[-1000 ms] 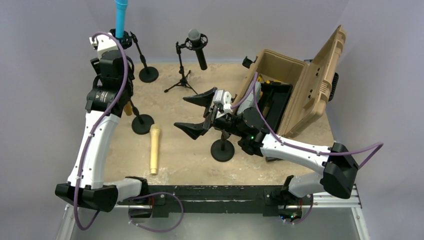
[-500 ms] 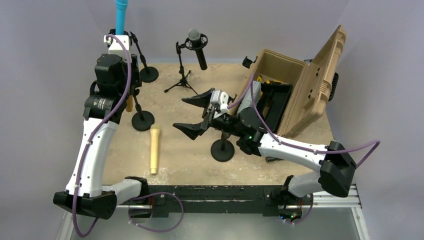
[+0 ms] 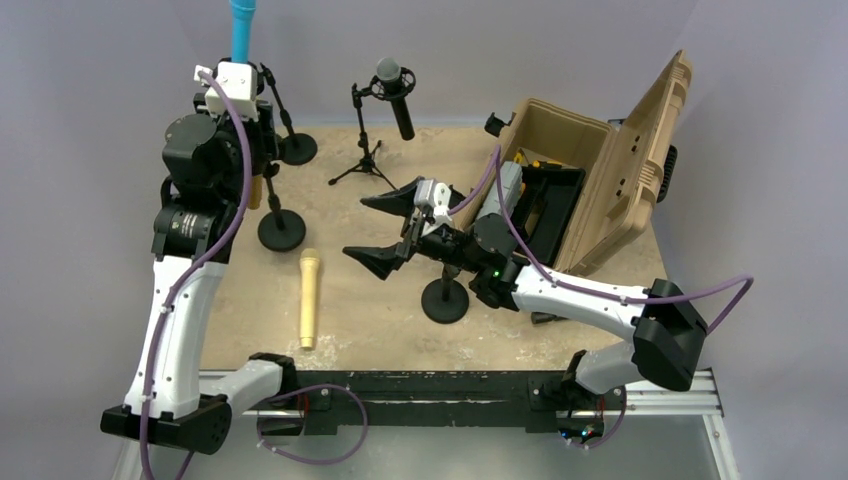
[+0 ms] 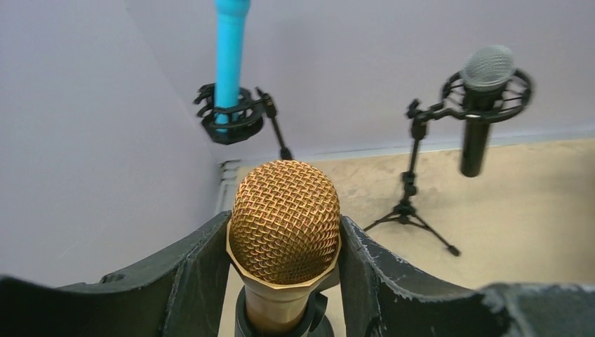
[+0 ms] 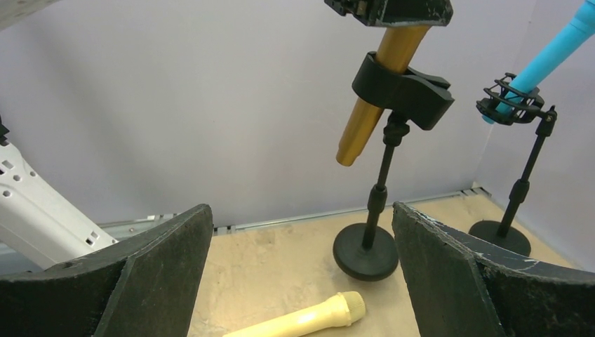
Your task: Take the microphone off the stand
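A gold microphone (image 4: 285,223) sits in the black clip (image 5: 401,90) of a round-based stand (image 3: 281,229) at the table's left. My left gripper (image 4: 284,226) is shut on its mesh head, one finger pressed to each side. In the right wrist view the gold body (image 5: 379,91) hangs tilted through the clip, and the left gripper (image 5: 389,10) shows at the top edge. In the top view my left gripper (image 3: 252,160) is above the stand. My right gripper (image 3: 358,226) is open and empty at mid-table, facing the stand from the right.
A cream microphone (image 3: 309,298) lies on the table in front of the stand. A blue microphone (image 3: 241,35) stands in a shock mount at the back left. A black microphone (image 3: 398,100) hangs on a tripod. An open tan case (image 3: 600,170) is on the right, with another round stand base (image 3: 445,298) nearby.
My left arm has moved up and back while holding the gold microphone. The stand's base has slid toward the back with it. My right gripper has edged slightly left.
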